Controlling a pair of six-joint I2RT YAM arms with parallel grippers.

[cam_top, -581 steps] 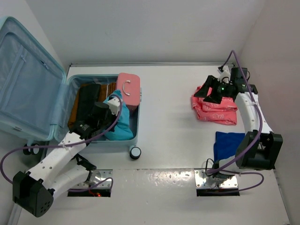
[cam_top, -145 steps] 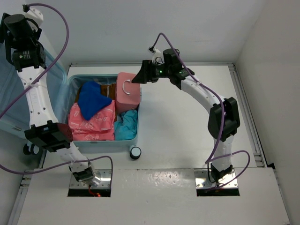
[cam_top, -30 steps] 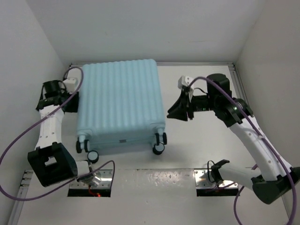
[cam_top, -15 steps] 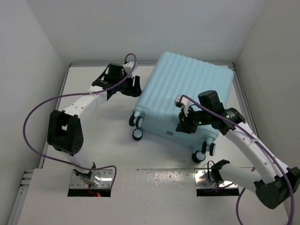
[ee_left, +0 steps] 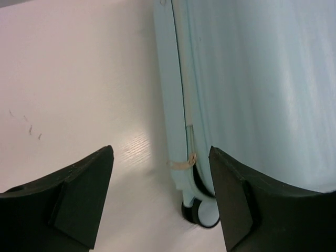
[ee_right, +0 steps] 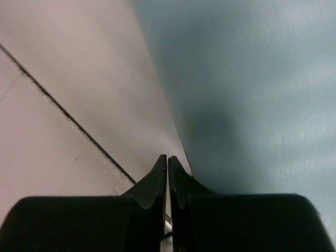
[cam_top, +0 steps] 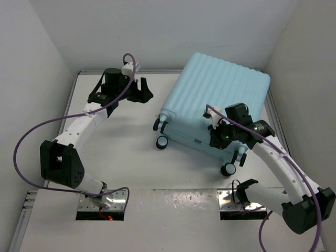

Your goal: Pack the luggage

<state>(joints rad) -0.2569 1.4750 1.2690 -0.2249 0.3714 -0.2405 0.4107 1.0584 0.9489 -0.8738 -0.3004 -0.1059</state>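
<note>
The left claw (cam_top: 140,90) is seen at the back left of the white table (cam_top: 115,157), its fingers spread wide with nothing between them. To its right, the luggage (cam_top: 220,94) lies closed and askew at the back right, wheels (cam_top: 162,142) toward the near left. At its near side the right claw (cam_top: 217,138) is pressed fully closed, with nothing seen held.

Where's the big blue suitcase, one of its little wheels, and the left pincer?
luggage (cam_top: 223,89): top view, middle of the ribbed shell.
wheel (cam_top: 162,142): top view, the wheel's pale middle.
left pincer (ee_left: 160,157): left wrist view, midway between its open fingertips.
</note>
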